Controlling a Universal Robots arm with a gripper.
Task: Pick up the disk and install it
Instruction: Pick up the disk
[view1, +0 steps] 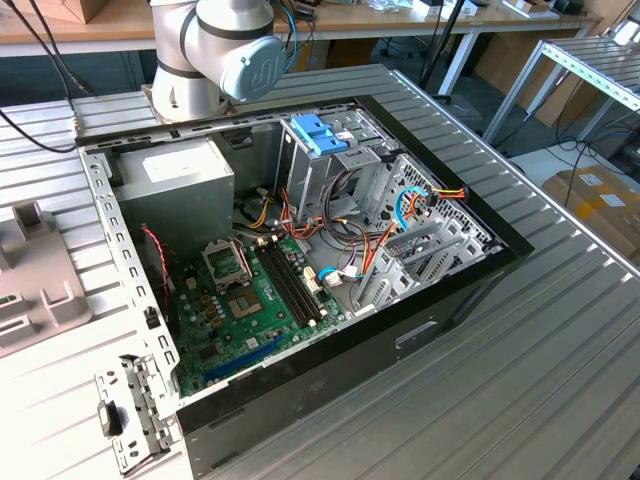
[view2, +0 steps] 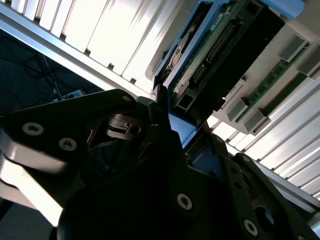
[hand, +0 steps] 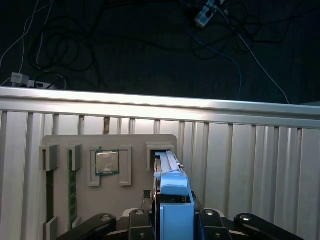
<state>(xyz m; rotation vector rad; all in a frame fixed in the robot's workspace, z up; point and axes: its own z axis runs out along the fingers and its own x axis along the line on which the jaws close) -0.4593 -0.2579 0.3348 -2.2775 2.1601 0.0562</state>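
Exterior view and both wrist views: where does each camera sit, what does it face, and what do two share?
Exterior view: off the arm, high, looking down into the open case; the arm shows.
First wrist view: on the arm, looking past gripper and disk at a grey tray.
Second wrist view: on the arm, behind the gripper, facing the disk.
Shared: both wrist views show gripper and disk.

I saw the disk (hand: 172, 200) standing on its thin edge at a slot in the grey holder (hand: 125, 197). It was dark, with a light-blue rail.
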